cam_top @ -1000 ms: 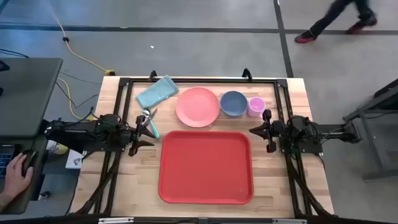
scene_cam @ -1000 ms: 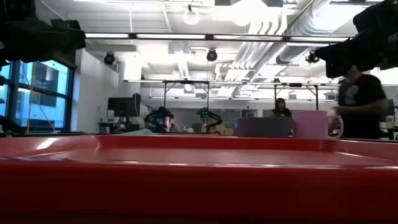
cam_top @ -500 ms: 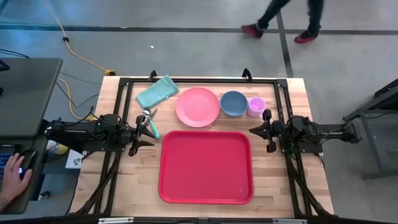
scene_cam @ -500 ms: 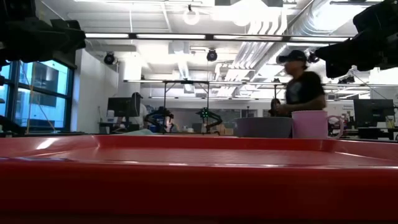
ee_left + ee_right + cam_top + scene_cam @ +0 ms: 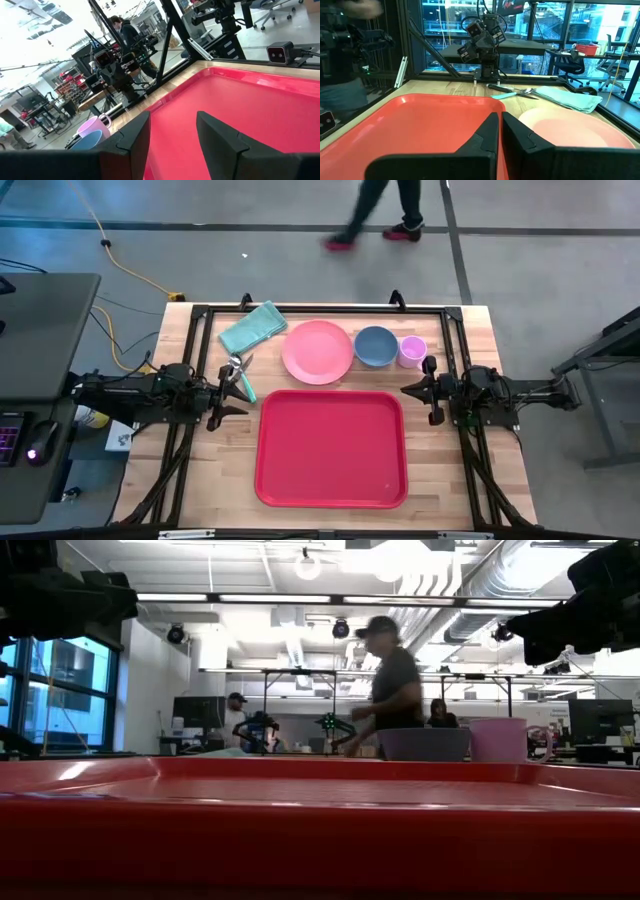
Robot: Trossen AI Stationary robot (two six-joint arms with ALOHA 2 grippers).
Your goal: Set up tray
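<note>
writing: not spotting any
tray [image 5: 332,448]: glossy red, sitting empty
left gripper [image 5: 232,391]: fingers spread apart
right gripper [image 5: 418,389]: fingers pinched together

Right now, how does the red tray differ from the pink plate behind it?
The tray is rectangular with rounded corners; the pink plate is round. The tray is deep red and much wider; the plate is a paler pink and smaller. The tray lies between the left gripper and right gripper; the plate sits farther back, beside the blue bowl. Both lie flat on the table and hold nothing.
</note>
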